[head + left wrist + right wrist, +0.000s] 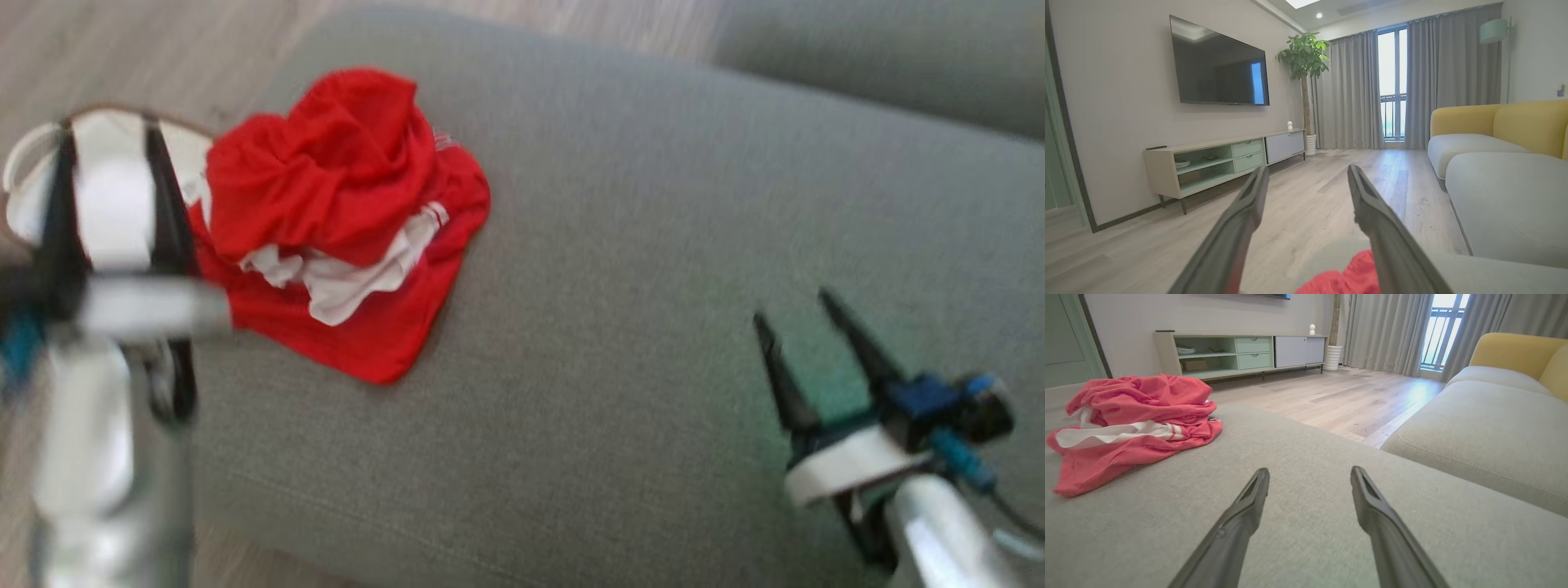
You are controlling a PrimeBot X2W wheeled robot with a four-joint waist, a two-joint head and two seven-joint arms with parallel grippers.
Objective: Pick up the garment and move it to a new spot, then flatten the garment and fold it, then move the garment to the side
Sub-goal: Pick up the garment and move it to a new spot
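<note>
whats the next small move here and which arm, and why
Probably dip the left gripper down onto the red garment and close. The garment lies crumpled and untouched on the grey cushion, right beside that gripper, whose jaws stand open and empty. The right gripper is open too, but well off to the other side.

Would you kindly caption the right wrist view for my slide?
Open right gripper over grey cushion; crumpled red-and-white garment lies apart, upper left.
</note>
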